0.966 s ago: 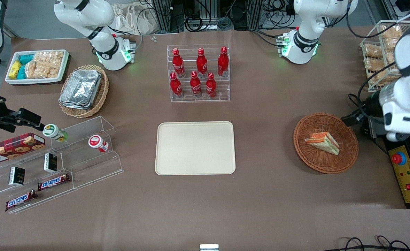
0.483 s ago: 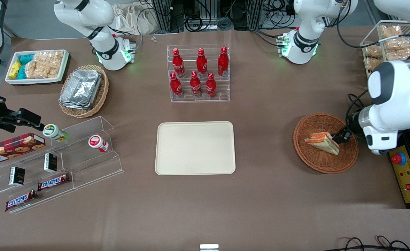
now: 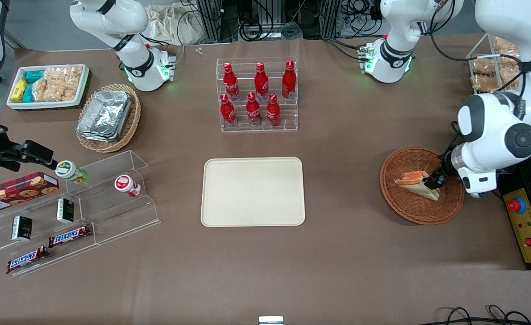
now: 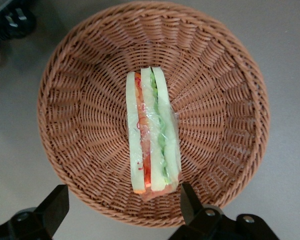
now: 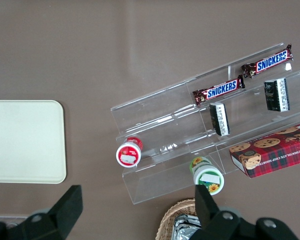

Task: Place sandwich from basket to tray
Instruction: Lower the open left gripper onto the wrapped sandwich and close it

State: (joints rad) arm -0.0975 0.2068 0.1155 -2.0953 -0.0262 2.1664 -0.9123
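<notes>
Starting at the far left of the front view, a white bin of snack packets (image 3: 48,86) sits in the upper left of the frame, with a tan wicker basket of foil containers (image 3: 108,118) just beside it. Below them, in the lower left, a clear acrylic stand (image 3: 78,210) carries 2 Snickers bars (image 3: 69,235) and a red cookie box (image 3: 16,191).

At the upper middle of the frame, 6 red bottles (image 3: 256,95) stand upright in a clear stepped rack. Nearer the front camera than the rack, the cream tray (image 3: 252,191) lies flat at the frame's centre, bare.

Toward the working arm's end of the table, at the middle right of the frame, the round reddish-brown basket (image 3: 405,209) rests on the brown table (image 3: 337,271), well apart from the tray. The sandwich (image 3: 410,181) lies inside it.

Above the basket's rim, the gripper (image 3: 431,182) hangs at the end of the white left arm, still well above the sandwich. In the left wrist view its 2 black fingers (image 4: 52,205) are spread wide, released, with the sandwich (image 4: 152,135) between their lines and untouched, resting in the basket (image 4: 80,80) on its edge, orange-red and green layers showing.
</notes>
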